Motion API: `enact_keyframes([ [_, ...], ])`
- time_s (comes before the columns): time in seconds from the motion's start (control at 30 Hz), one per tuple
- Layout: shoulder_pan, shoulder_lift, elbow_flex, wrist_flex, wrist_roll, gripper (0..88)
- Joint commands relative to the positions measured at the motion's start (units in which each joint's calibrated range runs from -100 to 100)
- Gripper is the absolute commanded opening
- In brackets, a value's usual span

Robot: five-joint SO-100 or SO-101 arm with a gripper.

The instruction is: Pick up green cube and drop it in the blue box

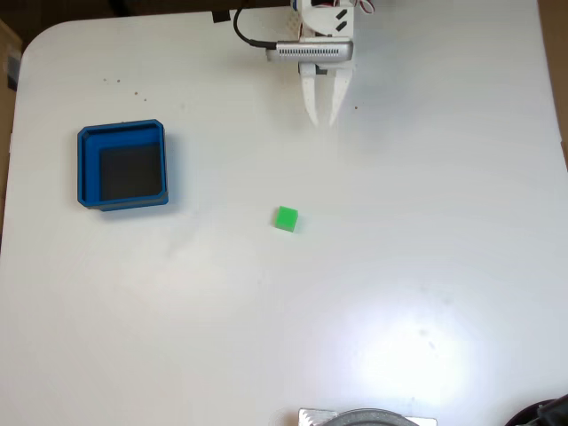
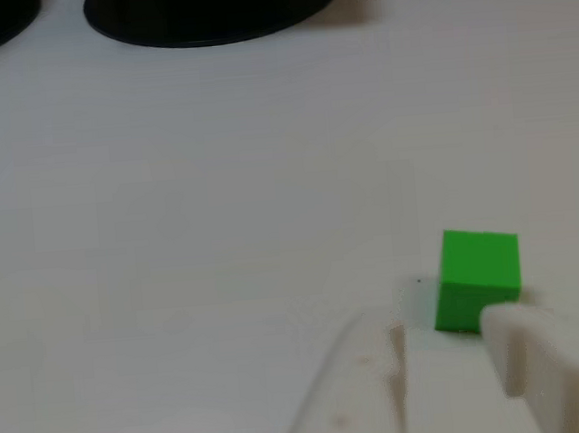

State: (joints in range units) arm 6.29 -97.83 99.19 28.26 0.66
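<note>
White plastic makes up the claw [image 1: 321, 120], which in the fixed view hangs at the far edge of the bench [image 1: 399, 266], near its middle, with both fingers pointing down the picture toward the near edge. The fingers stand slightly spread with a narrow wedge of bench showing between their tips, and nothing is held between them. A grey bar crosses the arm just above the fingers, and a black cable [image 1: 248, 35] loops off to its left.

In the other view the claw [image 2: 445, 350] enters from the bottom edge, its two pale fingers blurred and apart, with the green cube [image 2: 480, 277] lying on the bench just beyond their tips, nearer the right-hand finger.

The green cube [image 1: 286, 218] sits alone around the middle of the bench, well apart from the claw, with bare surface between them. The blue box [image 1: 89, 164] rests toward the left edge in the fixed view, well apart from the cube, its dark floor bare. A grey rounded object [image 1: 368, 417] pokes in at the near edge.
</note>
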Motion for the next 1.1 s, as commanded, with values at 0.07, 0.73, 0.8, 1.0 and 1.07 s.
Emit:
enact_keyframes([
  [0.07,4.2,-1.2,0.2,-1.0,0.1,2.3],
  [0.73,7.0,0.3,0.0,-1.0,0.1,2.3],
  [0.8,6.7,1.5,-0.2,-1.4,0.0,2.3],
  [1.0,6.3,10.0,-4.2,-1.7,0.1,2.3],
  [1.07,6.3,14.6,-6.9,-1.7,0.1,2.3],
])
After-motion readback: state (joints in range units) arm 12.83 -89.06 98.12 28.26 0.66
